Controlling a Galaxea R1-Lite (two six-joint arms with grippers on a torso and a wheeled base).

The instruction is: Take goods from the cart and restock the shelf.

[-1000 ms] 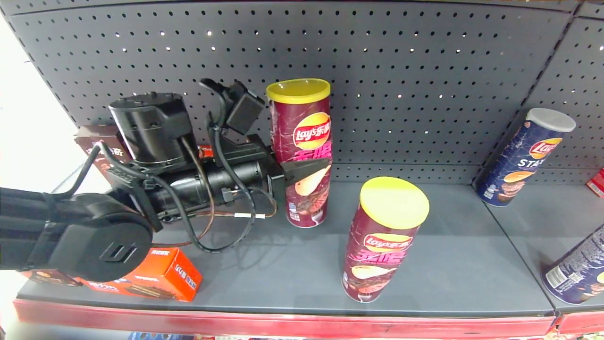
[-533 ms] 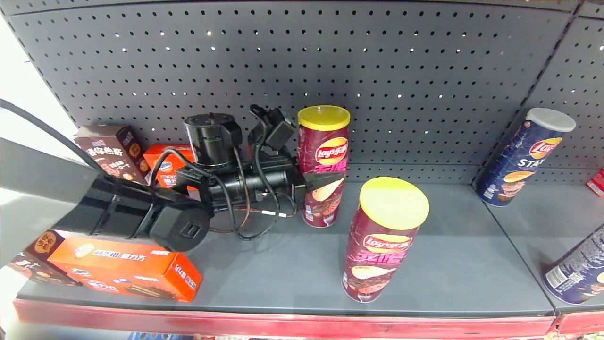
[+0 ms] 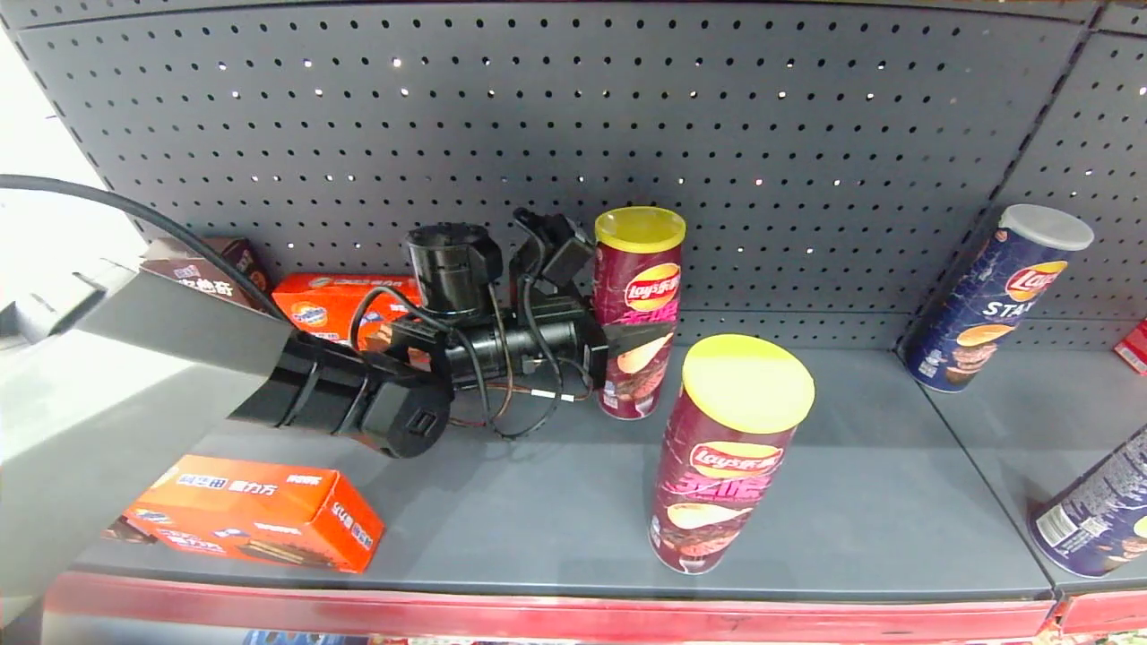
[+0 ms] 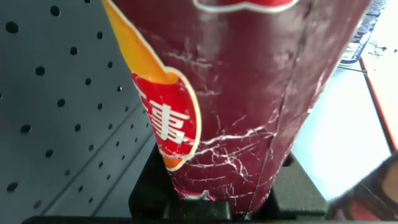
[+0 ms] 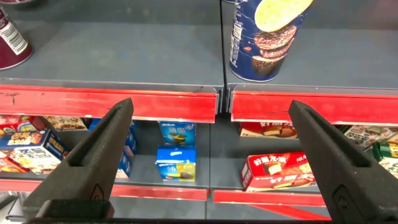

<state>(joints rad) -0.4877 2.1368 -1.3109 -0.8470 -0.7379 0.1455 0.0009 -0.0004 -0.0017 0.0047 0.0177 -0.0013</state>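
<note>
An upright maroon chip can (image 3: 641,287) with a yellow lid is near the pegboard back of the grey shelf (image 3: 538,502). My left gripper (image 3: 638,345) is shut on its lower half, and the arm comes in from the left. In the left wrist view the can (image 4: 249,93) stands between the black fingers (image 4: 298,196). I cannot tell whether its base touches the shelf. A second maroon can (image 3: 728,457) stands in front of it, to the right. My right gripper (image 5: 214,155) hangs open in front of the shelf's red edge rail (image 5: 112,102), holding nothing.
Two orange boxes (image 3: 255,515) (image 3: 336,305) and a brown box (image 3: 202,269) lie on the shelf's left. Blue chip cans (image 3: 995,300) (image 3: 1093,520) stand at the right, one of them (image 5: 264,37) above the rail. Boxed goods (image 5: 277,171) fill the lower shelf.
My left arm has carried the maroon can right and deeper into the shelf, toward the pegboard. The front can and the boxes have stayed put.
</note>
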